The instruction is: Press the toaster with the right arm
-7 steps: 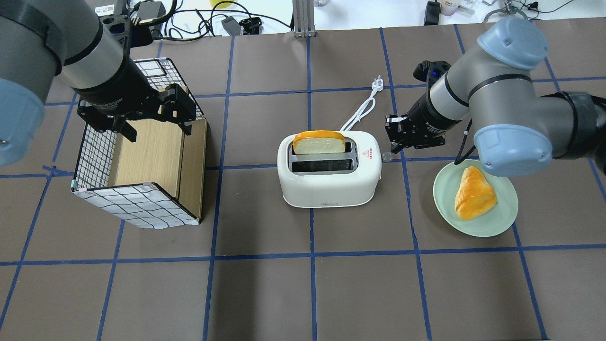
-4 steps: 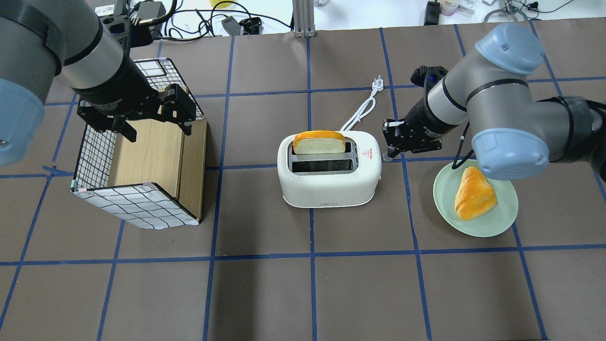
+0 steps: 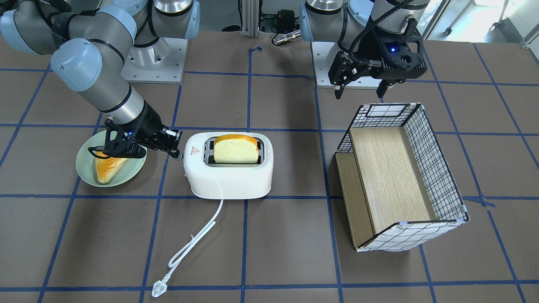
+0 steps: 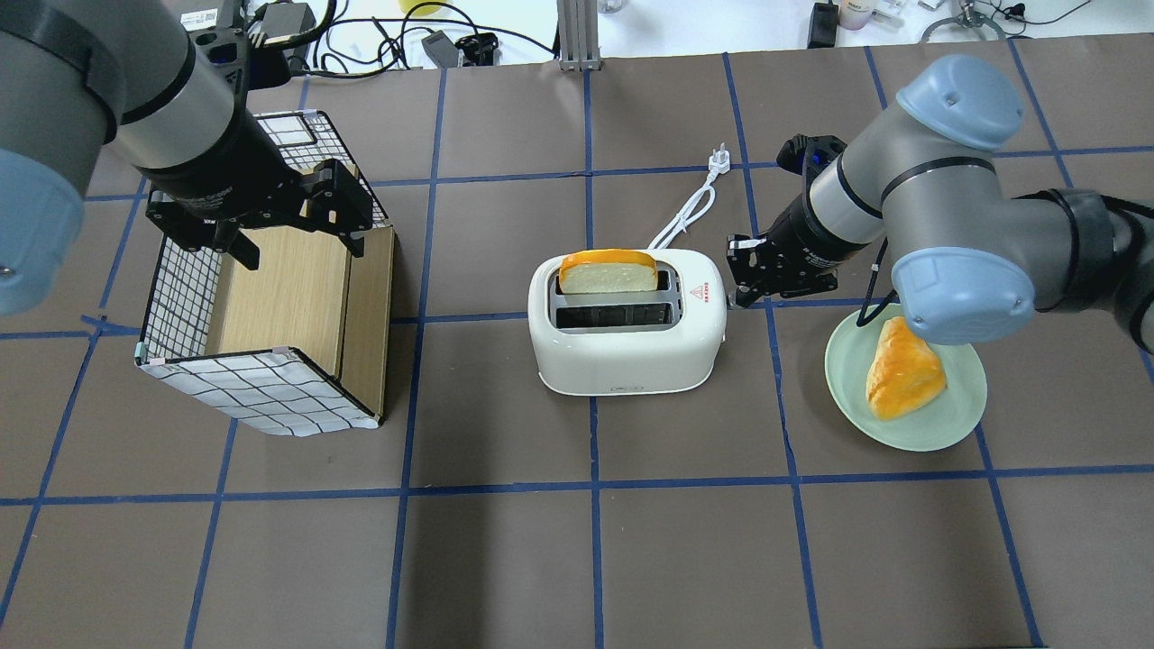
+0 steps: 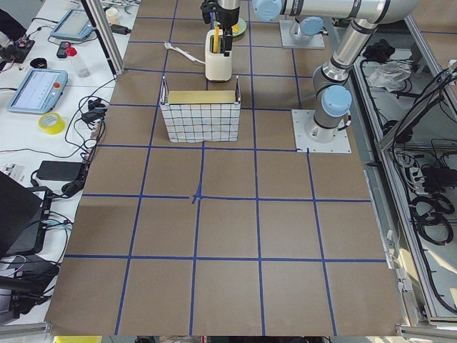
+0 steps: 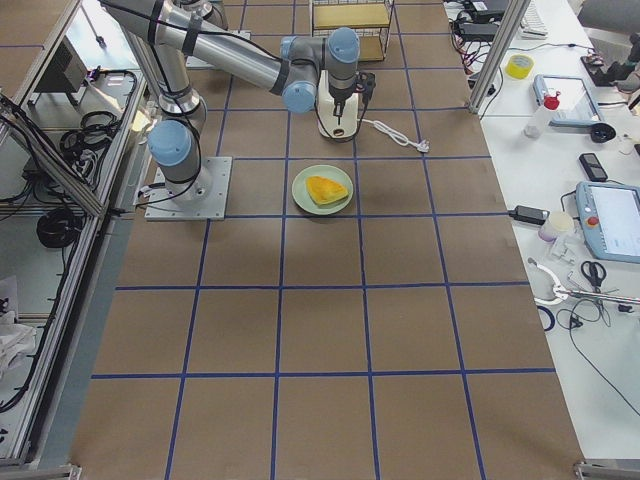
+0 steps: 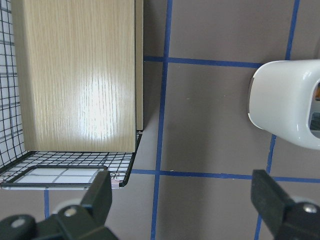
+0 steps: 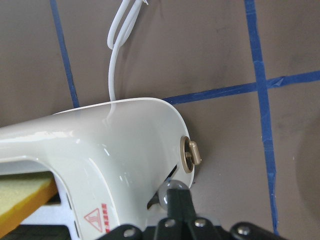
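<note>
Subject: the white two-slot toaster (image 4: 627, 329) stands near the middle of the brown, blue-taped table (image 4: 505, 541). It sits between a wire basket (image 4: 261, 397) on the robot's left and a pale green plate (image 4: 847, 397) on its right.

A slice of bread (image 4: 609, 270) stands upright in the slot farther from the robot, with its top well proud of the casing. The white cord (image 4: 690, 212) runs from the toaster's far side and ends in a plug (image 4: 719, 159) lying loose on the table.

Right gripper (image 4: 742, 290): it is low at the toaster's right-hand end, the end that carries the red triangle mark (image 4: 695, 291). The arm is angled down across the plate's rim.

In the right wrist view the fingers are clenched together into one narrow tip with nothing between them. That tip sits on the glossy grey lever knob (image 8: 168, 188) at the slot in the end wall and appears to touch it. A small round dial (image 8: 190, 155) lies just above the lever and is apart from the gripper.

Left gripper (image 4: 302, 252): its jaws are spread wide and carry nothing. It hangs high near the basket, clear of it and well apart from the toaster. The left wrist view shows the basket's wooden panel (image 7: 75, 75) to one side and the toaster's end to the other.

A triangular orange-crusted pastry (image 4: 902, 370) lies on the plate.
</note>
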{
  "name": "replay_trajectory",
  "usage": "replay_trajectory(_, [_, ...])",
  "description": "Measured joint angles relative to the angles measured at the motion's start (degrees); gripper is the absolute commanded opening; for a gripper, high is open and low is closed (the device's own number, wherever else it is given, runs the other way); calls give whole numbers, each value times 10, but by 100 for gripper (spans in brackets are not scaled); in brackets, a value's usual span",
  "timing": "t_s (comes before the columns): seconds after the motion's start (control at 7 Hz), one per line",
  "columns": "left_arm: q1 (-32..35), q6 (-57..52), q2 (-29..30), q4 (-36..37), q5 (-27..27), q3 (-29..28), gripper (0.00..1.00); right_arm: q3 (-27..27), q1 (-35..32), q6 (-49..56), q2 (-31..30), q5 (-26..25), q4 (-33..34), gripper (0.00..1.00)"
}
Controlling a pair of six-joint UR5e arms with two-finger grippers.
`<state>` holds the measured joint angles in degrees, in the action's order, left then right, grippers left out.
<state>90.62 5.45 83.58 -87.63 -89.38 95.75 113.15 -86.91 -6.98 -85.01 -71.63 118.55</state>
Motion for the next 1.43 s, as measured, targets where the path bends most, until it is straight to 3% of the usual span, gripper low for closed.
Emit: replay_trajectory(1.43, [0,0,0,0,0,0,100,11,3,7,23,10,38,0])
